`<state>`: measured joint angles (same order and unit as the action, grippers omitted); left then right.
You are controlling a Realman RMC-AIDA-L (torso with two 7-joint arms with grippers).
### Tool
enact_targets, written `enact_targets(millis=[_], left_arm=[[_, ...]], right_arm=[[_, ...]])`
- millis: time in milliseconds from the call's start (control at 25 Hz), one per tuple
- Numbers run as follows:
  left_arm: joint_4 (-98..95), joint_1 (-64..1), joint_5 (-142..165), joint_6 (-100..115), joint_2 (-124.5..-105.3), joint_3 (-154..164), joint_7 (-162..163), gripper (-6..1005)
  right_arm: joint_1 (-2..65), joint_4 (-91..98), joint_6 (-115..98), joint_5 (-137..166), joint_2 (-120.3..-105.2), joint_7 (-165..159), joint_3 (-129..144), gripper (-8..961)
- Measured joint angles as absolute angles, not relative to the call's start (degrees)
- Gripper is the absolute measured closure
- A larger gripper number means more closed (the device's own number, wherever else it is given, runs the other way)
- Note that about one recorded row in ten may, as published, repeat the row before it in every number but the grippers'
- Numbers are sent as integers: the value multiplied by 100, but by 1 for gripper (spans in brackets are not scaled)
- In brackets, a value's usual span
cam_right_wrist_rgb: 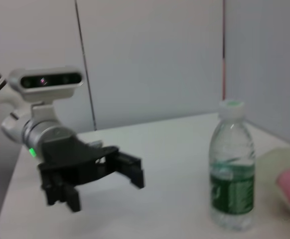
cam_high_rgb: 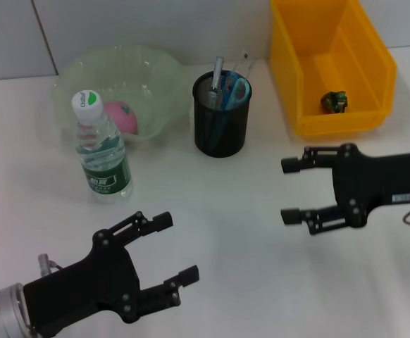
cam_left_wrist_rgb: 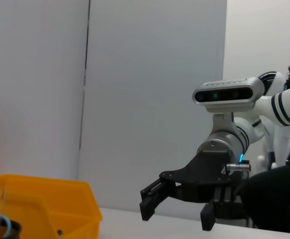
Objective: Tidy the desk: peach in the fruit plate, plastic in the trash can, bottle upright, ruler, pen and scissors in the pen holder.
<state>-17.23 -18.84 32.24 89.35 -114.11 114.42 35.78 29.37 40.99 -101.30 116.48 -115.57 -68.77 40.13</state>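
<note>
The pink peach lies in the pale green fruit plate at the back left. The water bottle stands upright in front of the plate. The black pen holder holds the pen, the clear ruler and the blue-handled scissors. The crumpled plastic lies in the yellow bin. My left gripper is open and empty near the front left. My right gripper is open and empty at mid right. The bottle also shows in the right wrist view.
The white table stretches between the two grippers. The left wrist view shows my right gripper and the yellow bin. The right wrist view shows my left gripper beside the bottle.
</note>
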Motion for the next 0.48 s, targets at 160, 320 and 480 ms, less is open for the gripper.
enact_targets(millis=[160, 320, 480], left_arm=[[-1718, -1918, 3288, 8931, -11401, 11441, 3628, 184], [-1709, -2057, 3543, 8929, -11330, 11388, 3874, 184], [-1680, -2185, 3721, 8945, -11269, 11362, 4148, 185]], right_arm=[[2864, 4048, -10116, 11761, -11583, -6834, 4014, 125], [2782, 3997, -10147, 11780, -11617, -6682, 4010, 126], [2662, 3996, -10190, 11809, -11642, -6603, 4001, 126]])
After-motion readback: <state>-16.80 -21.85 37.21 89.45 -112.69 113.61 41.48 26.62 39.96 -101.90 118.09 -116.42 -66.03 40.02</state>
